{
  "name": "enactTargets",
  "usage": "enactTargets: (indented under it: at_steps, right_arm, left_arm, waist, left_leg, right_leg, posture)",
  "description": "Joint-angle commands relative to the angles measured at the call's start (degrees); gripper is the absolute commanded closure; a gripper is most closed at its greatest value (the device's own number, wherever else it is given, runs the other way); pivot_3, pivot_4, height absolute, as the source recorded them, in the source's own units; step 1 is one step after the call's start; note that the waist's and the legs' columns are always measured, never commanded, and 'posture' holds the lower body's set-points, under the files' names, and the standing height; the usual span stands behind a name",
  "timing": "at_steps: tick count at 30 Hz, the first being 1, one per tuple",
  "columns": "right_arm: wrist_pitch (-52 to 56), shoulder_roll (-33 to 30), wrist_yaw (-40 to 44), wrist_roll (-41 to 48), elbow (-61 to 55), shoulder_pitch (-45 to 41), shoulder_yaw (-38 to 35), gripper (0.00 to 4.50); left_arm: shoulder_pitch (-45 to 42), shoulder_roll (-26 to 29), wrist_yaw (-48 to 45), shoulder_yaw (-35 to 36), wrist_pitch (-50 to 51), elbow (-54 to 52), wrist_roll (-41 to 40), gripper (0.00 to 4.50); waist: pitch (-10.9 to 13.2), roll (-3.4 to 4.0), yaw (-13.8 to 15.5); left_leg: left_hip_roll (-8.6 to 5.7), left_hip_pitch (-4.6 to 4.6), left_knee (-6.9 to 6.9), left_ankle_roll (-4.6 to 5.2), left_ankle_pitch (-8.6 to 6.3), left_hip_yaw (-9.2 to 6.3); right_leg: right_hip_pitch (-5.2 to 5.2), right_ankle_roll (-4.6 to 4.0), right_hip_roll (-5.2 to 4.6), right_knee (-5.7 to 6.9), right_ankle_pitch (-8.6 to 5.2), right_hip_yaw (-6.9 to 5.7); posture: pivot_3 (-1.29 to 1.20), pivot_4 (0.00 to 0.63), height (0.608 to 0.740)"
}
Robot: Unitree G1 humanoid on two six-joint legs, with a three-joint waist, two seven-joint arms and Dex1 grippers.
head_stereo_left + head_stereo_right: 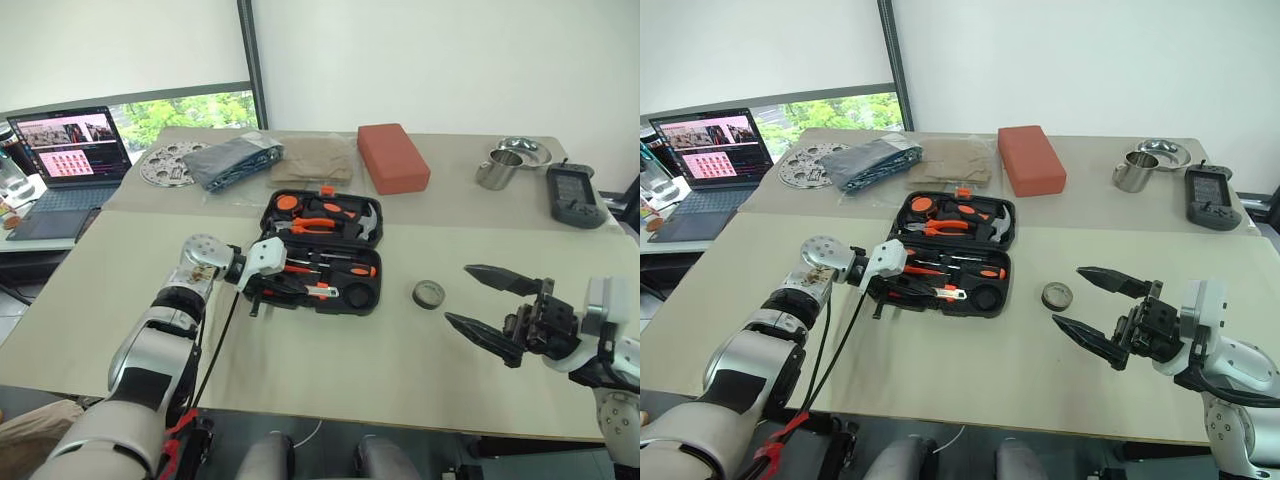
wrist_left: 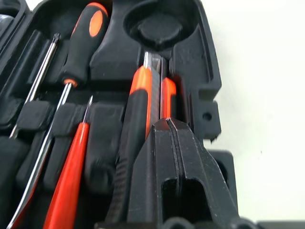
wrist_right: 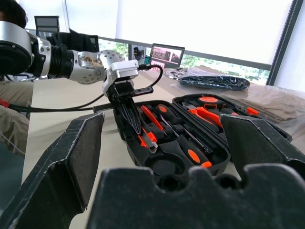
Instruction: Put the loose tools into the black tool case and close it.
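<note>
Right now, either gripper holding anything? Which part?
Left gripper: shut, tips down at the orange-and-black utility knife in the black tool case; a grip cannot be told. Right gripper: open, empty.

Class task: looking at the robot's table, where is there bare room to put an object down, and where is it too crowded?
Bare: the near table between the black tool case and right gripper, beyond the small dark tape roll; also left of the case. Crowded: the far edge, with red-orange block, metal cup and laptop.
</note>
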Motion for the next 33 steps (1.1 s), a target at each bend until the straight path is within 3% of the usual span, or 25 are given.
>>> enactTargets:
  at_steps: [1, 10, 33]
  right_arm:
    - [-0.16, -0.64, -0.51, 0.41, -1.88, -0.52, -0.86, 0.0]
    - [0.47, -1.09, -1.09, 0.51, -1.9, -1.94, 0.02, 0.0]
    - [1.68, -1.3, -2.87, 0.71, -4.38, -0.64, -0.15, 0.0]
  left_arm:
    - [-2.04, -0.15, -2.86, 4.31, 1.62, -1.69, -4.6, 4.48]
    - [-2.43, 0.93, 3.87, 3.43, -2.35, 0.87, 0.43, 4.48]
    - [2.61, 0.03, 10.79, -4.67, -9.65, 4.14, 11.95, 4.48]
  waist:
    - [0.0, -0.01, -0.11]
    - [0.01, -0.02, -0.17]
    - [-0.23, 0.11, -0.09]
  left_leg:
    - [0.0, -0.03, 0.0, 0.0, 0.0, 0.0]
    - [-0.05, -0.05, -0.03, 0.02, -0.01, -0.06]
    - [-0.14, 0.16, -0.01, 0.01, -0.01, -0.08]
  right_leg:
    - [-0.02, -0.06, 0.01, -0.01, 0.04, 0.0]
    - [-0.01, -0.19, 0.01, -0.06, 0.11, 0.02]
    - [0.21, 0.01, -0.07, 0.0, -0.01, 0.08]
  posture:
    - [0.0, 0.15, 0.74]
    - [0.0, 0.15, 0.74]
    - [0.0, 0.15, 0.74]
